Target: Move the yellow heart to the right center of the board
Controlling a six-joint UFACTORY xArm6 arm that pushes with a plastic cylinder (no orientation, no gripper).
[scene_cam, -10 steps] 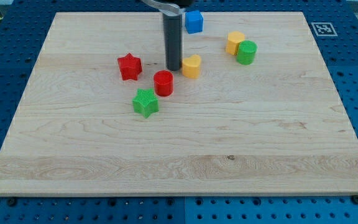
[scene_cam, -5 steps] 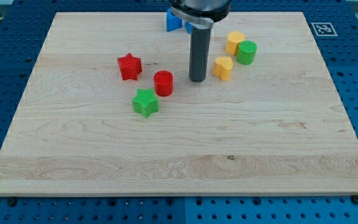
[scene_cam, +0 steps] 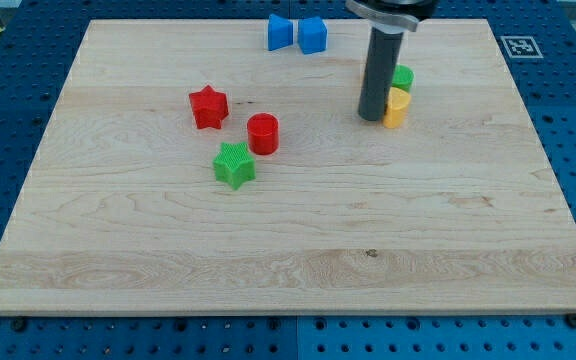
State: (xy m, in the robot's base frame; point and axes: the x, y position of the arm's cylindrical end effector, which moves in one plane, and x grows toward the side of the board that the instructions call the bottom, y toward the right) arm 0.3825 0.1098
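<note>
My tip [scene_cam: 372, 118], a bare rod with no pincer to open or close, touches the yellow heart [scene_cam: 396, 107], which abuts the green block [scene_cam: 402, 78]; pushing on risks dragging both.

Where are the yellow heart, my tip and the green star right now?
yellow heart [scene_cam: 396, 108]: camera view, its visible right half.
my tip [scene_cam: 371, 118]: camera view, rod's bottom end.
green star [scene_cam: 234, 165]: camera view, centre of top face.

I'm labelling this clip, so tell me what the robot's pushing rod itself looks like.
It is a straight, smooth, dark grey cylinder, the same width all the way down to my tip. At the view's top it meets a wider dark collar with a light metallic rim. No cables or markings are visible.
</note>
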